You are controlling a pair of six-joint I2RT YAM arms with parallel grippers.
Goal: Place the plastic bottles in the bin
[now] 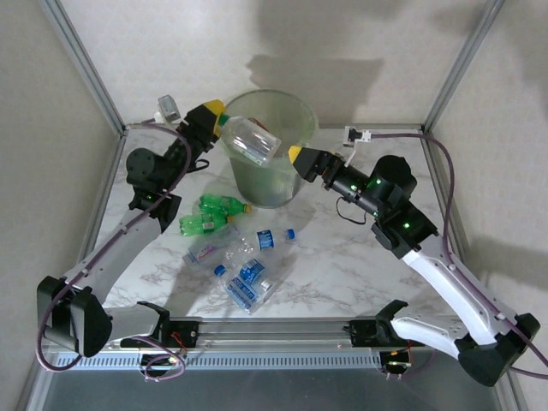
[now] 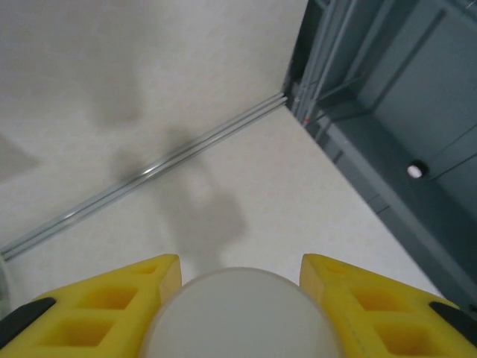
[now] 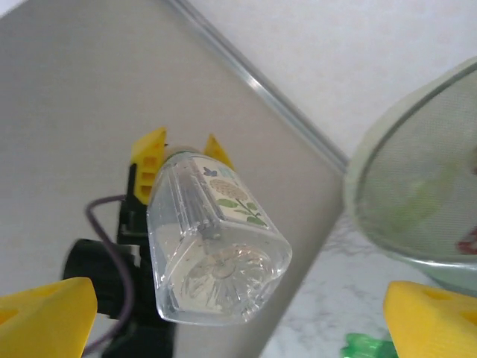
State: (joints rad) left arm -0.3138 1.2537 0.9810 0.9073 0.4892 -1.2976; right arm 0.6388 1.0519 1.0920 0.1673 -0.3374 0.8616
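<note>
A clear plastic bottle (image 1: pixel 254 141) with a flower label hangs tilted over the left part of the bin's mouth. My left gripper (image 1: pixel 218 114) is shut on its neck end. In the left wrist view the white cap (image 2: pixel 242 317) sits between the yellow fingers of that gripper (image 2: pixel 240 262). The bin (image 1: pixel 270 184) is a pale-green translucent bucket at the back middle. My right gripper (image 1: pixel 295 156) stands open by the bin's right side. In the right wrist view its jaws (image 3: pixel 237 298) are wide apart and the bottle (image 3: pixel 216 246) floats beyond them, apart from both.
Two green bottles (image 1: pixel 224 204) (image 1: pixel 204 224) lie in front of the bin, and several clear blue-labelled bottles (image 1: pixel 248 278) are spread toward the table's near edge. A metal frame post (image 1: pixel 86 68) and walls close in the back corners. The bin's rim (image 3: pixel 417 194) is at the back middle.
</note>
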